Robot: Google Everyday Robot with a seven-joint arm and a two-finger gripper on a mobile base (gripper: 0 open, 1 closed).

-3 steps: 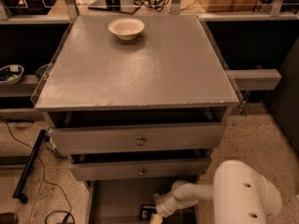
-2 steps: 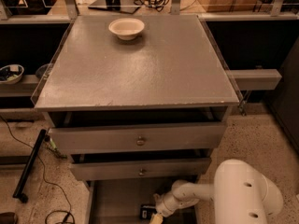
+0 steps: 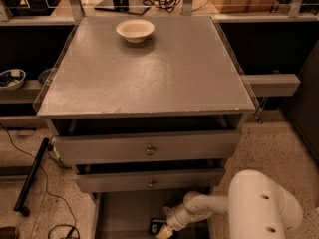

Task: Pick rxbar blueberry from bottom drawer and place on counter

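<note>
The counter (image 3: 149,73) is a large square grey top with clear side rims. Below it are three grey drawers. The bottom drawer (image 3: 124,213) is pulled out furthest and shows a plain grey floor. A small dark bar with pale marks, the rxbar blueberry (image 3: 156,225), lies on that floor near the lower edge of the view. My white arm reaches in from the lower right. My gripper (image 3: 163,231) is down inside the bottom drawer, right at the bar and partly cut off by the frame edge.
A white bowl (image 3: 134,30) stands at the back of the counter. The two upper drawers (image 3: 149,150) with round knobs are partly open above the gripper. Side shelves hold a bowl (image 3: 11,77) at left. Black cables and a black bar (image 3: 31,176) lie on the floor at left.
</note>
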